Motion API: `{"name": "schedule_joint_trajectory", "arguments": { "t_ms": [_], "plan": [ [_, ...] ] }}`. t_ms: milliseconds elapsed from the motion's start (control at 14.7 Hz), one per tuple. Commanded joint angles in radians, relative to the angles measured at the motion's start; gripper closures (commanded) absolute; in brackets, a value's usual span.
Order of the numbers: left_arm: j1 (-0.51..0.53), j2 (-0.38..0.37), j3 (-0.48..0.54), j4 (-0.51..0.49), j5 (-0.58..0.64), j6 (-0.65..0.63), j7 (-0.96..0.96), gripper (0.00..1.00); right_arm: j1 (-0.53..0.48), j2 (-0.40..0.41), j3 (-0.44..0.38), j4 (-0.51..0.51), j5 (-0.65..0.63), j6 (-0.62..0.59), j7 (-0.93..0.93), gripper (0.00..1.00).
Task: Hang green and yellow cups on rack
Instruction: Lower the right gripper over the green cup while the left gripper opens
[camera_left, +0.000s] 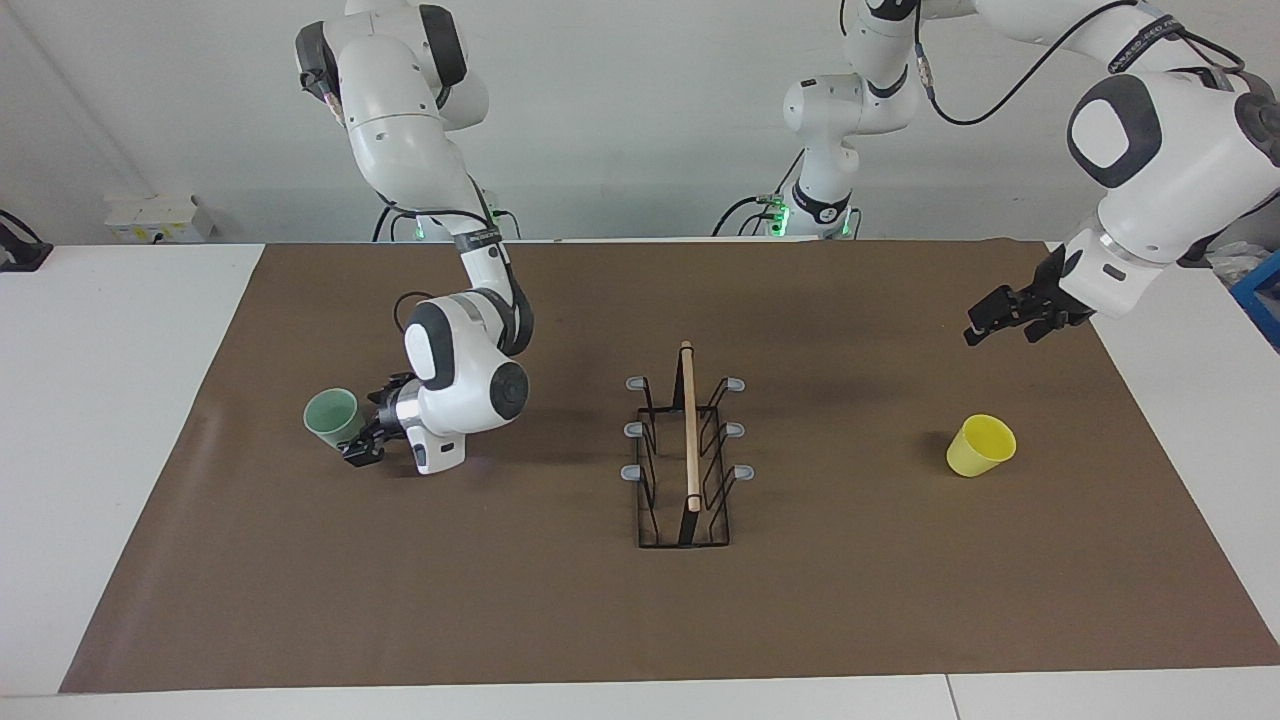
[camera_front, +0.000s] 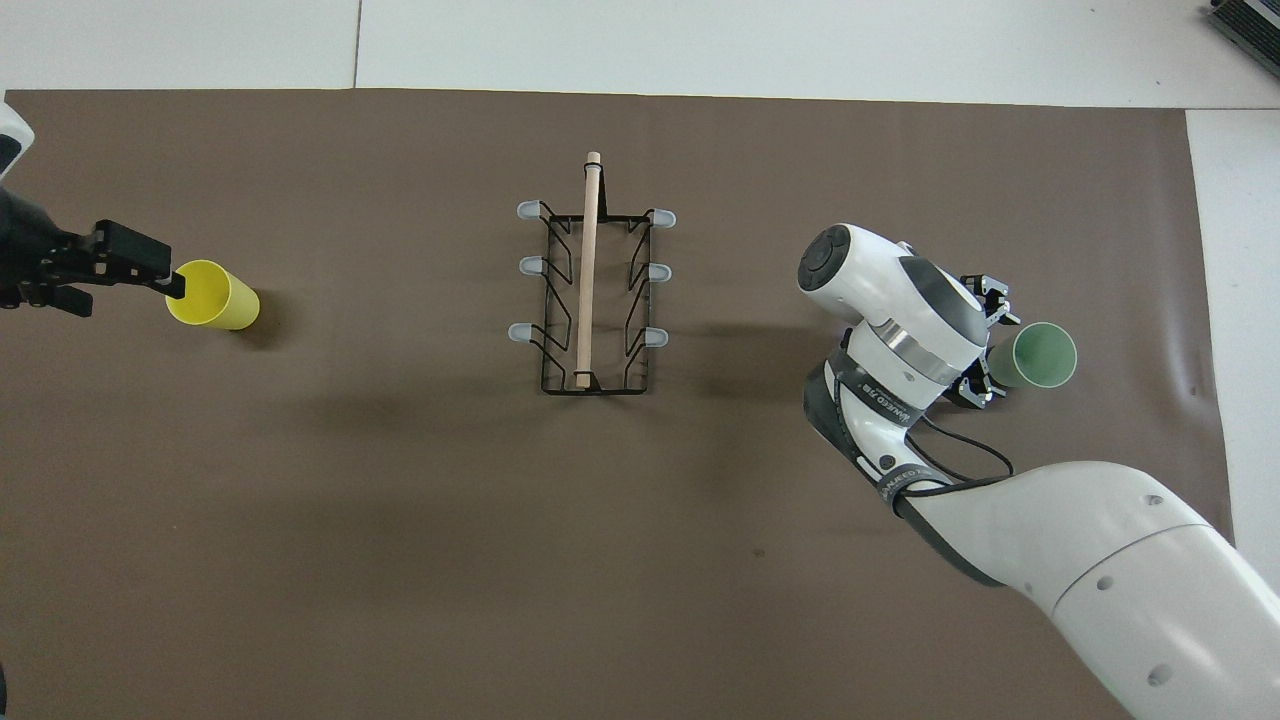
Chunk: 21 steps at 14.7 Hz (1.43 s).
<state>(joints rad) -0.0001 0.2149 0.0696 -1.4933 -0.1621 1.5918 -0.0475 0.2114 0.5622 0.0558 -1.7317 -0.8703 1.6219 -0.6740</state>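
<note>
Here, right tool (camera_left: 358, 440) apparently open around green cup (camera_left: 331, 418), rack (camera_left: 687, 455) well apart

The rack (camera_left: 685, 450) stood mid-mat (camera_left: 560, 620), its pegs bare. Toward the right arm's end, the right gripper (camera_left: 358, 445) was open around the tilted green cup (camera_left: 331, 419) by its base. The left gripper (camera_left: 992, 322) hung raised over the yellow cup (camera_left: 980, 446).

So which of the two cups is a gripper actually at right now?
The green cup: the right gripper is at its side. The yellow cup sits alone, left gripper raised.
</note>
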Motion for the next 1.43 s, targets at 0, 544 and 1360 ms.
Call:
{"name": "schedule_joint_trajectory", "arguments": {
  "t_ms": [0, 544, 1360],
  "plan": [
    [0.037, 0.050, -0.002, 0.048, -0.094, 0.006, -0.170, 0.00, 0.017, -0.018, 0.006, -0.077, -0.116, 0.009, -0.019, 0.02],
    [0.124, 0.239, 0.004, 0.166, -0.224, 0.022, -0.443, 0.00, 0.023, 0.045, 0.004, -0.114, -0.289, 0.001, 0.069, 0.02],
    [0.290, 0.445, -0.007, 0.183, -0.451, 0.197, -0.770, 0.00, 0.022, 0.047, 0.004, -0.155, -0.401, -0.028, 0.073, 0.80]
  ]
}}
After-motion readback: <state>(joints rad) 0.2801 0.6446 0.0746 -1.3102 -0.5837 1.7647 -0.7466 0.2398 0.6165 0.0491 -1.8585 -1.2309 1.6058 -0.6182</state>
